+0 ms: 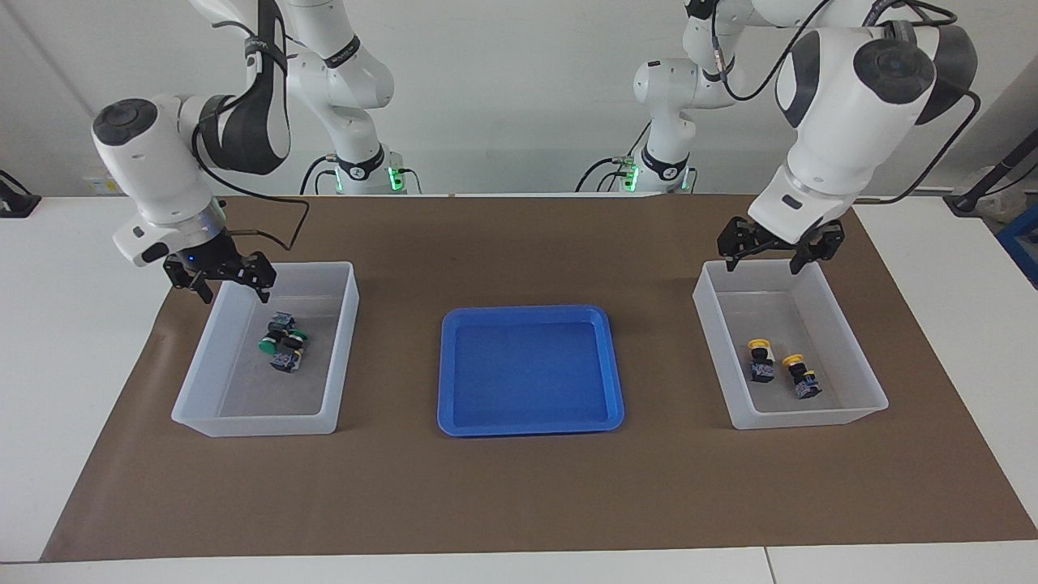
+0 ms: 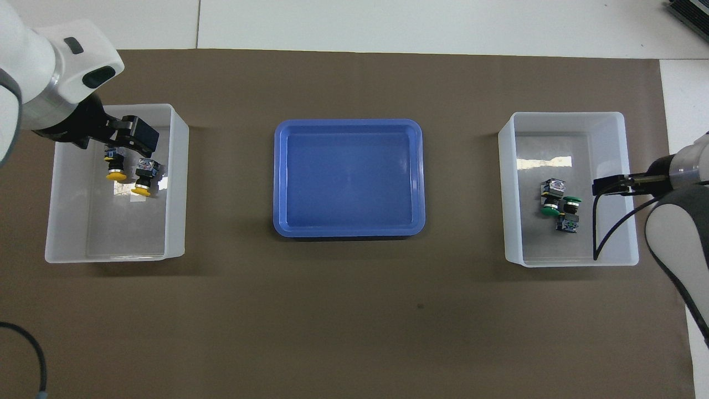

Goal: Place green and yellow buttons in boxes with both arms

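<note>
Two green buttons (image 1: 280,341) (image 2: 559,208) lie close together in the translucent white box (image 1: 347,324) (image 2: 507,194) at the right arm's end of the table. Two yellow buttons (image 1: 778,361) (image 2: 127,180) lie side by side in the alike box (image 1: 855,357) (image 2: 177,194) at the left arm's end. My right gripper (image 1: 231,285) (image 2: 601,185) is open and empty, above the green buttons' box, toward its side away from the tray. My left gripper (image 1: 774,258) (image 2: 124,141) is open and empty above the yellow buttons' box, over its half farther from the robots.
A shallow blue tray (image 1: 531,311) (image 2: 349,123) with nothing in it sits midway between the two boxes. A brown mat (image 1: 519,487) covers the table under everything.
</note>
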`<control>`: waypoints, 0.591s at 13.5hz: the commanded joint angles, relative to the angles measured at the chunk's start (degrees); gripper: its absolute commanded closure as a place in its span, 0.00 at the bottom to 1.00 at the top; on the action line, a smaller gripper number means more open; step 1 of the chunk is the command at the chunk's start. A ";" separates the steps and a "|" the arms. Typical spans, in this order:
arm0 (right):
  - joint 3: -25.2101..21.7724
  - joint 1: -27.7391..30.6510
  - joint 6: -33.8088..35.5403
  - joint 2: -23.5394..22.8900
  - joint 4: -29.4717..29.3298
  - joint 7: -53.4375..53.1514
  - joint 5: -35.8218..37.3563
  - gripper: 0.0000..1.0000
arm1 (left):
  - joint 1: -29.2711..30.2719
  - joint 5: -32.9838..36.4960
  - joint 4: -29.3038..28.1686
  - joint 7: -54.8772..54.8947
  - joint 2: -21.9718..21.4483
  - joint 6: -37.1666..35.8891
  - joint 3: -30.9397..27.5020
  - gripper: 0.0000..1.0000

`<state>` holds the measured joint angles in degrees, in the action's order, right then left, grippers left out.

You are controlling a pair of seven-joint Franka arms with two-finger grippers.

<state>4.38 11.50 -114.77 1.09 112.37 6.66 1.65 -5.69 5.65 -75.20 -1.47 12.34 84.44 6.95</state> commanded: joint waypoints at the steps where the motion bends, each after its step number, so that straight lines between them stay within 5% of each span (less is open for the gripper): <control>1: 1.42 -0.07 8.66 -0.64 -8.98 -3.92 -0.16 0.00 | 0.59 0.33 -6.78 0.16 -6.78 -0.59 -0.45 0.00; 5: 1.78 -2.44 14.57 -1.53 -15.16 -8.15 -0.42 0.00 | 3.92 -2.12 -21.45 2.61 -15.04 9.14 -0.62 0.00; 8: 1.78 -4.55 15.01 -1.35 -15.16 -9.82 -0.42 0.00 | 5.77 -3.10 -25.61 7.87 -17.78 10.93 -0.97 0.00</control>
<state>5.73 7.61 -100.90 1.06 98.86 -1.14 1.50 -1.44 3.84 -94.90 2.82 -0.93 92.56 6.17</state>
